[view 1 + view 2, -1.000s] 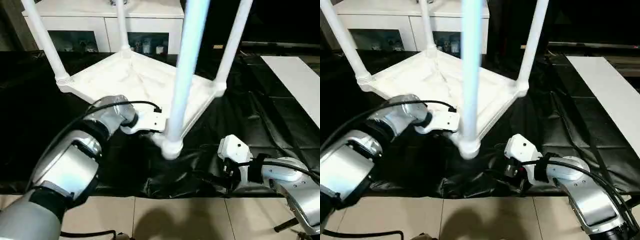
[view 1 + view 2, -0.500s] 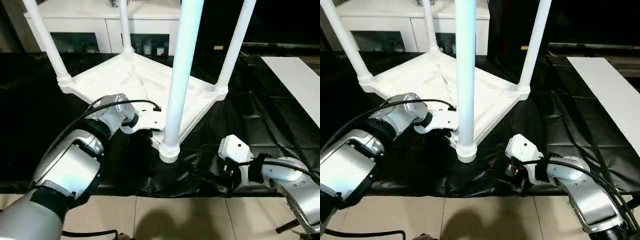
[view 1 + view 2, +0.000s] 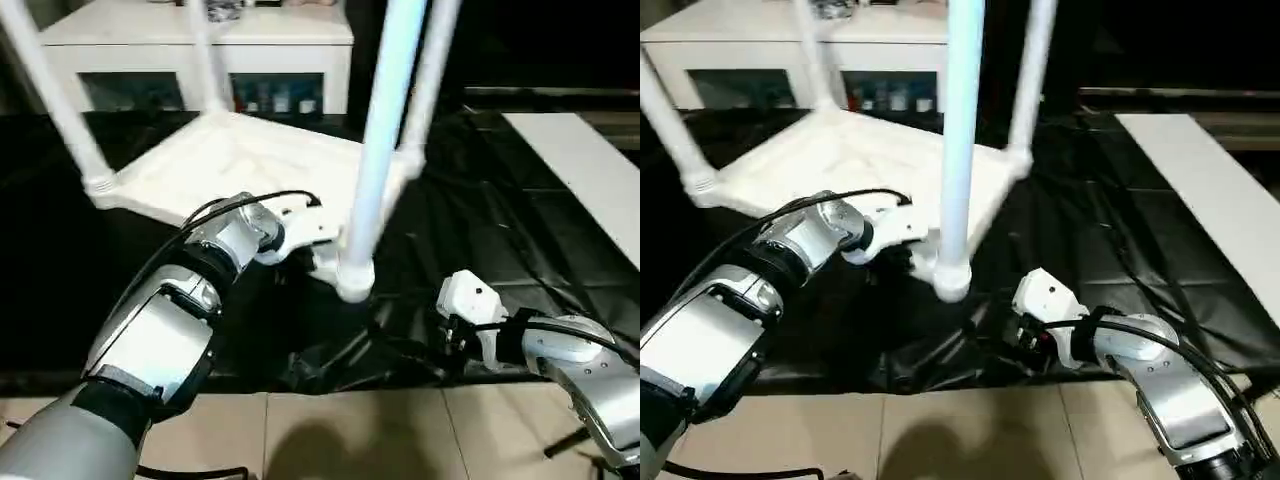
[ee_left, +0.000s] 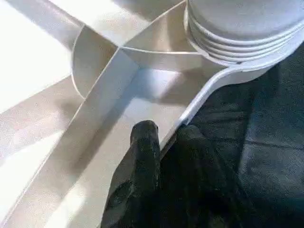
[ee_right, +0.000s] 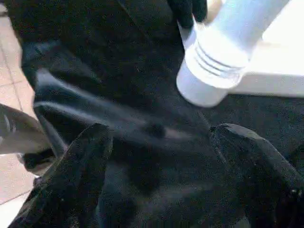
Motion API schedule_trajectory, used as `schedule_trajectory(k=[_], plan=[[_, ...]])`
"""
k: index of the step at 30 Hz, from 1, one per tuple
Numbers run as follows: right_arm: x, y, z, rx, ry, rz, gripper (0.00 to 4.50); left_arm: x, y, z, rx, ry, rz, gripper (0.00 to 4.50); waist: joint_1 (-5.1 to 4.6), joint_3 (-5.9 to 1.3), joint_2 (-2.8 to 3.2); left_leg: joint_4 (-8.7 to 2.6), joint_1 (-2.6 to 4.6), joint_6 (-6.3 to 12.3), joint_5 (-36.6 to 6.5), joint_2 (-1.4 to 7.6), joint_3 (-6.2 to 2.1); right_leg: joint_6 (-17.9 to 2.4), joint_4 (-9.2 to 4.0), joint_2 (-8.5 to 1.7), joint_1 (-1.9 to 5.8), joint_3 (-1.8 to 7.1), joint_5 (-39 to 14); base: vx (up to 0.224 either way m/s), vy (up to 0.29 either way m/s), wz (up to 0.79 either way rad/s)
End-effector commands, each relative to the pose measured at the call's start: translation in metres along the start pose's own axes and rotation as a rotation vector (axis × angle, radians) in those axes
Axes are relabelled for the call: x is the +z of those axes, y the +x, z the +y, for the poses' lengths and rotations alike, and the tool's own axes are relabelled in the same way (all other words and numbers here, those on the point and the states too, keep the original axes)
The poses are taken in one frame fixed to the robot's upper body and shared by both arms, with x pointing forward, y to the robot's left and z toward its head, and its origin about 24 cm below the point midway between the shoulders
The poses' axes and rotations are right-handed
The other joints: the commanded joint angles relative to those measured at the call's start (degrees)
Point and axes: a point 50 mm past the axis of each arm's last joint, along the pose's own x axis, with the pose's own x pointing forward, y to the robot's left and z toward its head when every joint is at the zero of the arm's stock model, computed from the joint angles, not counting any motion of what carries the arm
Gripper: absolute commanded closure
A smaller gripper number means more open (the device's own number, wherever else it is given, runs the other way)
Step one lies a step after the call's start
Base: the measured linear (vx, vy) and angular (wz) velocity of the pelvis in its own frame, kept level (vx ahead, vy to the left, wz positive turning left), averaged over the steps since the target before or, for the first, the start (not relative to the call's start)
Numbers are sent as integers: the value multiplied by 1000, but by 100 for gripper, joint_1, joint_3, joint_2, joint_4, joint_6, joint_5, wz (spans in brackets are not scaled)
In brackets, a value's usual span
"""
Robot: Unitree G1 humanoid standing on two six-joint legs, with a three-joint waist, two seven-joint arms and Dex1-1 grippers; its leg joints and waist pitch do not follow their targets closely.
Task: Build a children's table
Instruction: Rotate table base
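Left gripper (image 4: 164, 137): clamped on rim of white ribbed plastic tabletop (image 3: 215, 165), beside near corner socket.
Right gripper (image 5: 156, 137): spread wide, empty, low over black draped cloth (image 3: 1110, 250).
Tabletop: upside down on cloth, tilted, near corner raised.
Nearest white tapered tube leg (image 3: 385, 120): seated in that socket, pointing upward.

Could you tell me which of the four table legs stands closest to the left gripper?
The near-corner leg, the one that looms largest in the head views. The left gripper pinches the tabletop rim right beside its socket; the other three legs rise from the farther corners.
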Motion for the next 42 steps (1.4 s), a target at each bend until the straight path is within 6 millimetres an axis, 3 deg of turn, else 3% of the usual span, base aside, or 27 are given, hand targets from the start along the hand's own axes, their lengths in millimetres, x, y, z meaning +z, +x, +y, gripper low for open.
schedule_trajectory(k=[1,7,14,16,17,18,20,22,24,25,26,27,28,29,30,31,32,33,35,36,37,38,39,41,42], plan=[[8,1,-5,-17,-30,-22,74,-20,3,-3,25,-83,67,407,34,-283,-134,-444,20,333,-1779,61,-74,-673,-650,-328,197,141,-2910,0,0,0],[9,3,-8,-36,-26,-30,74,-18,5,0,109,-183,64,414,-28,-267,-125,-440,19,357,-1890,50,-73,-723,-654,-312,187,123,-2930,0,0,0],[10,3,-12,-85,-27,-35,74,-12,5,5,221,-211,33,417,-34,-281,-115,-440,12,369,-1854,49,-70,-728,-661,-292,175,129,-2768,0,0,0],[11,3,-13,-101,-39,-43,74,-7,5,6,236,-208,-26,438,-32,-287,-106,-452,2,380,-1830,53,-72,-726,-651,-293,185,134,-2666,0,0,0],[12,4,-14,-111,-37,-55,74,0,3,9,269,-201,-96,438,-18,-288,-52,-443,13,375,-1841,51,-69,-789,-647,-301,175,139,-2579,0,0,0],[13,3,-15,-120,-37,-66,74,6,1,11,286,-200,-162,438,-26,-293,-76,-439,3,382,-1840,50,-63,-817,-647,-289,185,139,-2497,0,0,0],[16,3,-17,-155,-44,-86,74,12,-4,16,323,-229,-241,424,-15,-318,-72,-437,-15,400,-1718,59,-57,-968,-606,-287,206,147,-2106,0,0,0],[20,1,-21,-225,-18,-130,74,17,-13,14,302,-301,-379,406,20,-350,34,-444,-27,395,-1453,108,-65,-1290,-503,-312,228,168,-1329,0,0,0],[23,-1,-26,-314,-1,-163,74,20,-22,10,345,-276,-486,392,11,-380,14,-422,-10,418,-1331,136,-51,-1463,-444,-291,225,173,-842,0,0,0],[24,-2,-30,-377,4,-180,74,22,-28,7,387,-287,-561,392,-8,-369,62,-429,-44,469,-1226,149,-49,-1584,-422,-296,226,177,-537,0,0,0],[24,-2,-30,-384,4,-182,74,22,-29,7,392,-288,-569,365,-19,-391,47,-418,-72,463,-1087,153,-63,-1624,-367,-307,277,169,-321,0,0,0],[26,-3,-33,-450,29,-200,74,22,-38,3,478,-305,-667,365,-21,-414,37,-379,-61,553,-919,117,-31,-1626,-359,-273,258,163,-79,51,6,0],[25,-5,-36,-539,69,-214,74,20,-49,-5,568,-385,-786,365,-25,-424,56,-380,-76,638,-689,153,-39,-1718,-310,-300,285,165,275,0,0,0],[23,-8,-37,-626,125,-223,74,11,-63,-15,681,-477,-873,365,-27,-413,64,-387,-95,673,-648,169,-40,-1775,-305,-322,296,161,357,78,8,2],[21,-9,-37,-663,164,-226,74,3,-68,-22,747,-496,-876,365,-51,-419,31,-386,-94,742,-638,170,-28,-1773,-313,-317,302,146,355,54,5,0],[20,-10,-37,-673,175,-227,74,1,-69,-25,766,-499,-874,365,-54,-421,24,-373,-69,789,-650,160,-12,-1735,-337,-289,271,146,267,0,0,0],[17,-12,-35,-726,228,-237,74,-15,-73,-40,833,-542,-860,365,-73,-400,-15,-383,-79,826,-723,146,5,-1580,-378,-252,255,139,-35,0,0,0],[14,-12,-34,-762,267,-244,74,-29,-75,-49,887,-607,-842,365,-65,-385,26,-414,-69,775,-832,184,-12,-1480,-384,-296,260,146,-340,0,0,0],[11,-10,-30,-818,340,-262,74,-56,-75,-68,973,-721,-784,365,-117,-315,-28,-452,-72,638,-1176,163,19,-1246,-484,-263,206,142,-1040,0,0,0],[11,-7,-28,-824,362,-272,74,-63,-74,-77,985,-731,-763,365,-126,-307,-19,-461,-55,512,-1396,142,14,-1046,-528,-259,177,142,-1579,0,0,0],[11,-4,-27,-822,372,-274,74,-65,-74,-80,992,-730,-757,365,-133,-295,-61,-477,-32,453,-1562,141,21,-909,-565,-243,153,145,-1898,0,0,0],[11,0,-25,-817,390,-277,74,-67,-73,-85,1001,-741,-741,365,-150,-260,15,-525,119,191,-2374,149,-16,-541,-644,-222,77,135,-2884,0,0,0],[12,2,-24,-812,399,-280,74,-69,-72,-87,1002,-755,-729,365,-157,-241,26,-531,208,125,-2739,150,-22,-450,-681,-195,44,111,-3194,0,0,0],[14,12,-19,-770,408,-276,74,-68,-70,-91,1019,-784,-703,365,-202,-143,-22,-512,433,45,-3634,110,-44,-235,-835,-99,-50,-13,-3990,-26,-2,4],[15,16,-17,-750,400,-279,74,-67,-68,-91,1018,-792,-682,365,-263,-60,0,-466,616,35,-4184,75,-80,-68,-973,-31,-81,-222,-4416,0,0,0]])
